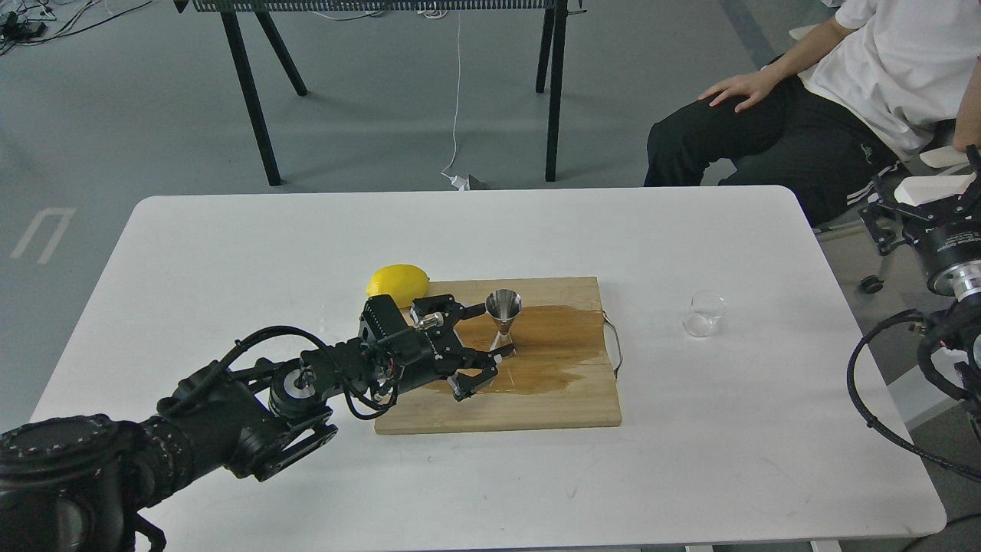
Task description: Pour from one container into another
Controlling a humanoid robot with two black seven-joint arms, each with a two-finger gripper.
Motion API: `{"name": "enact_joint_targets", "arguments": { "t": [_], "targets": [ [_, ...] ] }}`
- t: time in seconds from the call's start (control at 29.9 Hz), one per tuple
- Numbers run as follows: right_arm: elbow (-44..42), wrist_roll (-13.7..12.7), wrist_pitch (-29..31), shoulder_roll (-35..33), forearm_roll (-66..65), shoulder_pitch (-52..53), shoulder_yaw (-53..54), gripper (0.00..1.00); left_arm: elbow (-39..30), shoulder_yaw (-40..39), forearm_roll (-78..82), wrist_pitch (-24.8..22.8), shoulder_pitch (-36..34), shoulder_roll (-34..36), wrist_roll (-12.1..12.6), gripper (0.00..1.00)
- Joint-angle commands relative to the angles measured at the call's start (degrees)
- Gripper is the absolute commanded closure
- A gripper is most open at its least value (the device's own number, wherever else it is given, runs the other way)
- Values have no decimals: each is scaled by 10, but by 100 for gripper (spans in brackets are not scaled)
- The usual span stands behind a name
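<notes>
The shiny hourglass-shaped jigger [503, 320] stands upright on the wooden cutting board [536, 410], in a brown wet patch. My left gripper [495, 331] reaches in from the left and is open. One finger lies by the jigger's rim and the other by its base, and whether either touches it cannot be made out. The small clear glass cup [705, 313] stands on the white table to the right of the board, away from both grippers, and looks empty. My right gripper [929, 178] hangs off the table's right edge, and its fingers cannot be told apart.
A yellow lemon [398, 283] lies at the board's back left corner, just behind my left wrist. The board has a metal handle [615, 343] on its right side. A seated person [828, 115] is beyond the table's far right corner.
</notes>
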Motion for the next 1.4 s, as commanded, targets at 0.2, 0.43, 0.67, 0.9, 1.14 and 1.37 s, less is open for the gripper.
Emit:
{"name": "enact_joint_targets", "arguments": {
  "t": [0.2,0.43,0.67,0.9,1.14,1.37],
  "targets": [
    [-1,-5,0,-22,0,-1,3,0,-166,-3,0,0,41,190,-27,28],
    [-5,-11,0,-42,0,-2,1,0,-217,-26,-157,0,54,292,-78,29],
    [24,-25,0,-47,32,-60,11,0,-230,-106,-496,-31,46,296,-78,26],
    [134,-58,0,-84,157,-148,15,0,-210,-291,-830,-234,53,291,-78,0],
    [182,-134,0,-90,255,-185,17,0,-194,-329,-985,-290,44,265,-78,0],
    [223,-137,0,-80,305,-250,9,0,-166,-325,-1109,-428,51,244,-78,0]
  ]
}}
